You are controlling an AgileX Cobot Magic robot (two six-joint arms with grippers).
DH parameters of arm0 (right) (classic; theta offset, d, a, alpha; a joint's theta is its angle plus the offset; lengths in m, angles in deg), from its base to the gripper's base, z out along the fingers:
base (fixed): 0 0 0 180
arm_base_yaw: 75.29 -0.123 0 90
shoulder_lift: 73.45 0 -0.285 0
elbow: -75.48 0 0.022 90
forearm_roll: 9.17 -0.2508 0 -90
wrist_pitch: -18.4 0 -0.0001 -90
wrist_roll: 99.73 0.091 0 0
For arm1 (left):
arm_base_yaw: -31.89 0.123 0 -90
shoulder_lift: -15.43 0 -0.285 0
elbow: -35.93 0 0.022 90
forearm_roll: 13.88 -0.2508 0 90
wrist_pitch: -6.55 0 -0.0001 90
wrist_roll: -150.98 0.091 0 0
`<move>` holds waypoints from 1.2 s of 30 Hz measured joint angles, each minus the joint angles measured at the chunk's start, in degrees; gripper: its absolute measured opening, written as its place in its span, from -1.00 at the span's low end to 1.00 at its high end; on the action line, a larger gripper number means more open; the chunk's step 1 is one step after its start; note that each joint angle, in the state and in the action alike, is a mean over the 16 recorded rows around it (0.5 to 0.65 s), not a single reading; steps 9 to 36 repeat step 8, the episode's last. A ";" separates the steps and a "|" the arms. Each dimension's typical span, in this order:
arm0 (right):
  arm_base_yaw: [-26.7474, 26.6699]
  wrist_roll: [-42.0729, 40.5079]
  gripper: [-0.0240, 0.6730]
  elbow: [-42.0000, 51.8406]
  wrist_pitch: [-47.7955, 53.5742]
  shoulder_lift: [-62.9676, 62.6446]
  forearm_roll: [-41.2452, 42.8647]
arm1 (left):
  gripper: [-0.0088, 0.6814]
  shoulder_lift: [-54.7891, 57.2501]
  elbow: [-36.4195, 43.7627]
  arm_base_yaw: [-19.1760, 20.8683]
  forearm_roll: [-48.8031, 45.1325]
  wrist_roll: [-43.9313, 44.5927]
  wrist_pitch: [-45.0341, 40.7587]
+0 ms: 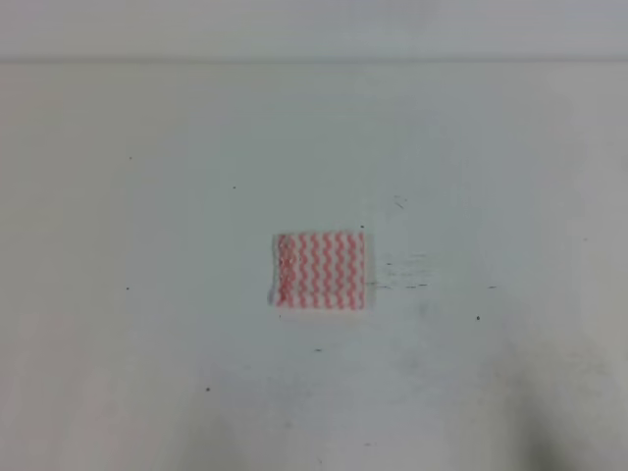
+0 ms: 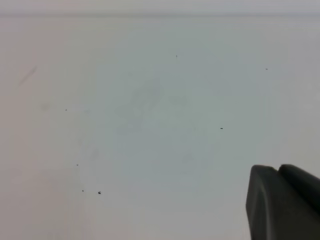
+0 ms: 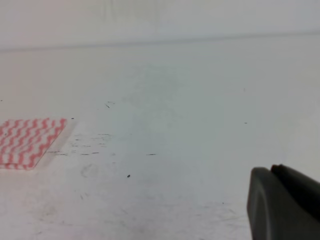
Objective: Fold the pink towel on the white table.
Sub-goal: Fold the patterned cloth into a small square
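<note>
The pink towel point(image 1: 320, 271) lies just below the middle of the exterior high frame as a small, compact, near-square rectangle flat on the white table point(image 1: 147, 294), with what looks like a doubled edge along its left side. Judging by that, the folding seems done or nearly so. Both arms sit away from it. Only a dark corner of the left gripper point(image 2: 282, 202) and right gripper point(image 3: 282, 202) shows, so I cannot tell how their fingers stand.

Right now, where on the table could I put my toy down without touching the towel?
Only the pink towel lies on the white table, near the middle. Bare room lies left of it, right of it past faint scuff marks, and behind it to the far edge. Nowhere is crowded.
</note>
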 joint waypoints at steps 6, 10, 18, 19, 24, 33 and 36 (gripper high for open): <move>0.00 0.00 -0.98 -0.03 0.02 -0.03 0.00 | -0.99 -0.01 0.00 0.00 0.00 0.00 0.00; 0.00 0.00 -0.98 -0.06 0.04 -0.01 0.00 | -0.99 -0.01 0.00 0.00 0.00 0.00 0.00; 0.00 0.00 -0.98 -0.06 0.04 -0.01 0.00 | -0.99 -0.01 0.00 0.00 0.00 0.00 0.00; 0.00 0.00 -0.98 -0.06 0.04 -0.01 0.00 | -0.99 -0.01 0.00 0.00 0.00 0.00 0.00; 0.00 0.00 -0.98 -0.06 0.04 -0.01 0.00 | -0.99 -0.01 0.00 0.00 0.00 0.00 0.00; 0.00 0.00 -0.98 -0.06 0.04 -0.01 0.00 | -0.99 -0.01 0.00 0.00 0.00 0.00 0.00; 0.00 0.00 -0.98 -0.06 0.04 -0.01 0.00 | -0.99 -0.01 0.00 0.00 0.00 0.00 0.00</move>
